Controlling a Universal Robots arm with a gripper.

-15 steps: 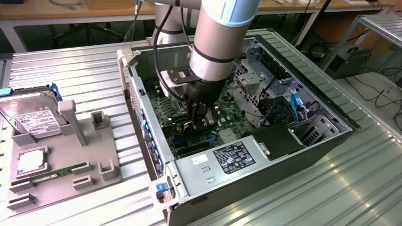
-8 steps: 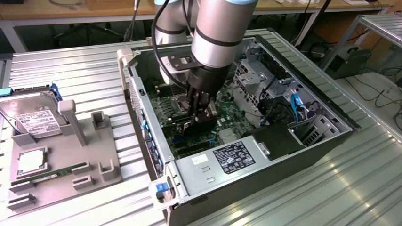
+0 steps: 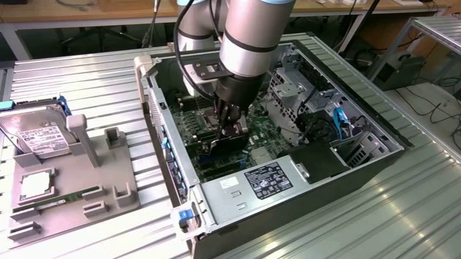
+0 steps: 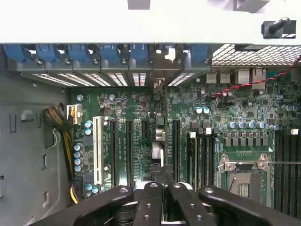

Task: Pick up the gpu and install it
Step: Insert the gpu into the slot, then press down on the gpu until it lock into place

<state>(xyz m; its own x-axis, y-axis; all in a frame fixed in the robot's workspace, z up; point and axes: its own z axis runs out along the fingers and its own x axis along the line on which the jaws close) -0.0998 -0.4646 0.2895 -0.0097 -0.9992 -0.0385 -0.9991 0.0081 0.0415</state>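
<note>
The gpu (image 3: 229, 144) stands on edge inside the open computer case (image 3: 162, 116), its black body upright over the green motherboard (image 3: 189, 128). My gripper (image 3: 235, 129) hangs straight above it, fingertips at the card's top edge. In the wrist view the black fingers (image 4: 150, 202) are shut together at my gripper (image 4: 162, 187). The gpu's thin edge (image 4: 160, 155) runs out from under them along the expansion slots of the motherboard (image 4: 141, 117). I cannot tell whether the fingers pinch the card or only rest on it.
A grey fixture (image 3: 72, 216) on the exterior view's left carries a silver hard drive (image 3: 36, 132), a RAM stick (image 3: 58, 199) and a CPU (image 3: 36, 186). Inside the case are the power supply (image 3: 266, 181), drive cage (image 3: 295, 86), a white slot (image 4: 98, 150) and CPU socket (image 4: 244, 174).
</note>
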